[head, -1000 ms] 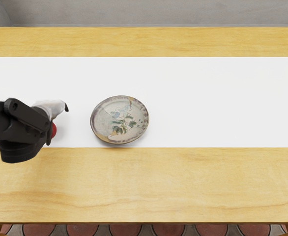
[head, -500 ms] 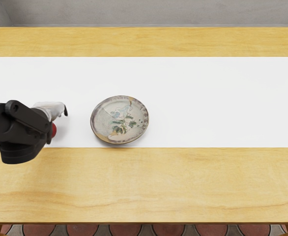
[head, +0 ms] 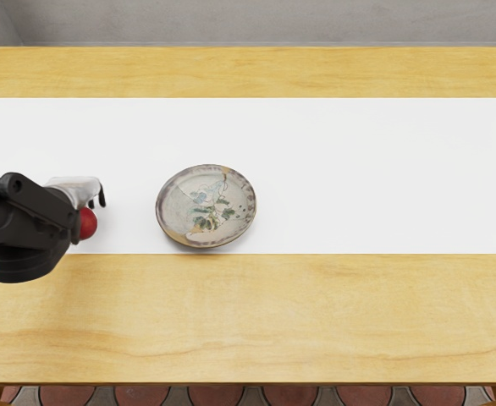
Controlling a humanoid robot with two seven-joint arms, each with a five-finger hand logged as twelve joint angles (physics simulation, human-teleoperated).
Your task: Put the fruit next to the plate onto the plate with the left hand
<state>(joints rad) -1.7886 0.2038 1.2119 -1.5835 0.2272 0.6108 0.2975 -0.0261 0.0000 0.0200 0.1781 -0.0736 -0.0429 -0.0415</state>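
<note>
In the head view the left hand covers most of the red fruit near the left edge of the tabletop, its grip impossible to judge, so I would seat the fruit firmly before lifting it rightward to the plate, near but apart.

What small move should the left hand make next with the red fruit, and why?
Probably firm up the hold on the fruit and lift it slightly. The left hand covers most of the fruit, which lies left of the plate, apart from it and not yet on it. Whether the hand grips it cannot be seen, so securing it before carrying it right seems wise.
</note>
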